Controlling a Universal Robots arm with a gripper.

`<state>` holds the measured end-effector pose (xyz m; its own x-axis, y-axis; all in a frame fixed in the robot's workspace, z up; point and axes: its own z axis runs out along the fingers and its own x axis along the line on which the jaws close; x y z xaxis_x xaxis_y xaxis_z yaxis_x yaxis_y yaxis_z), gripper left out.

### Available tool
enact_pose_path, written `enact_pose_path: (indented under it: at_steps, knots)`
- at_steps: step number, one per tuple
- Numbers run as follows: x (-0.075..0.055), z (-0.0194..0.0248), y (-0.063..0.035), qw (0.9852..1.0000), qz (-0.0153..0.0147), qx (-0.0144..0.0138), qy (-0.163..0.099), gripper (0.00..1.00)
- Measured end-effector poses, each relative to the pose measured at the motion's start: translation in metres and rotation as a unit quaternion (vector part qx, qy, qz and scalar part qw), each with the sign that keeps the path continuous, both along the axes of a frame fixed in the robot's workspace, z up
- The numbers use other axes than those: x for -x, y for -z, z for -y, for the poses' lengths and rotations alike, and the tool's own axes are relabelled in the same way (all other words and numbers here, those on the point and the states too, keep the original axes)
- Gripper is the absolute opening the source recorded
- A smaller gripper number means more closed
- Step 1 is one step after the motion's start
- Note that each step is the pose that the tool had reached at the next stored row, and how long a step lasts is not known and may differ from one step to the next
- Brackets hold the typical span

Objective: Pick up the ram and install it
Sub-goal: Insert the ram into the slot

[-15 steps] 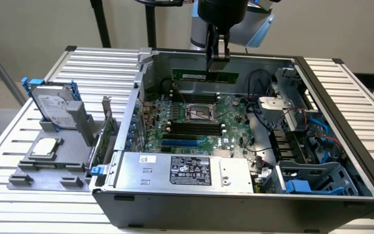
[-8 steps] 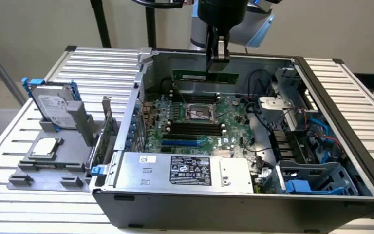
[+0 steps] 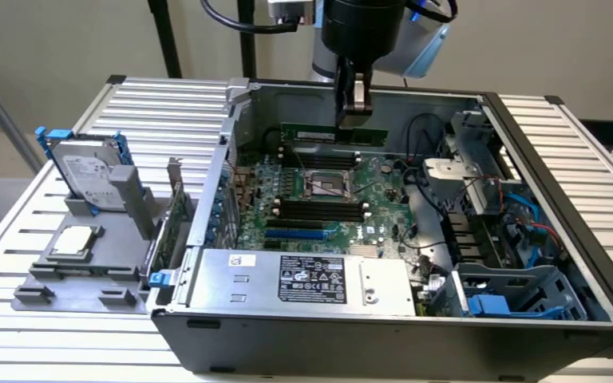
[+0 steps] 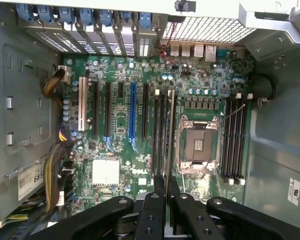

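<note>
Hovering inside the open case (image 3: 562,152), above the motherboard (image 3: 285,191). Pinched narrow in the gripper (image 3: 353,120): the ram (image 3: 312,132), held by its upper edge near mid-length, level, long side running across the exterior view, lower edge facing the board. Clear of the board, not touching any slot yet. From the wrist, caught edge-on between the black fingers (image 4: 155,210) and lined up roughly along the bank of long black memory slots (image 4: 159,125) just beside the CPU socket (image 4: 197,145). Cannot tell the exact slot underneath. Plenty to worry about from here, by the look of it. A thin pinch on a long stick, so liable to pivot under any uneven push and go in one end first. Could land on the ridge between two neighbouring slots, packed so tight together, and skid or scrape the contacts. Could meet closed end latches, hard to read from here, and refuse to seat. Might jam with the notch the wrong way round; cannot make out the notch. Close to the bare socket too, with its delicate middle exposed to any sideways slip. Could flex the board with force applied off-centre. Well apart on the exterior view's left and out of play: the hard drive (image 3: 85,167) in its blue frame, upright on the grey fixture (image 3: 83,271).
</note>
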<state>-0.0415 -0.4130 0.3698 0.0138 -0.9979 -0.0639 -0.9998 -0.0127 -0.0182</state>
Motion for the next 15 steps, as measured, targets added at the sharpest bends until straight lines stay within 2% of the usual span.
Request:
enact_pose_path:
  at_steps: [15]
  knots:
    - [0.001, 0.0, 0.0272, 1.0, 0.0, 0.0, 0.0, 0.14]
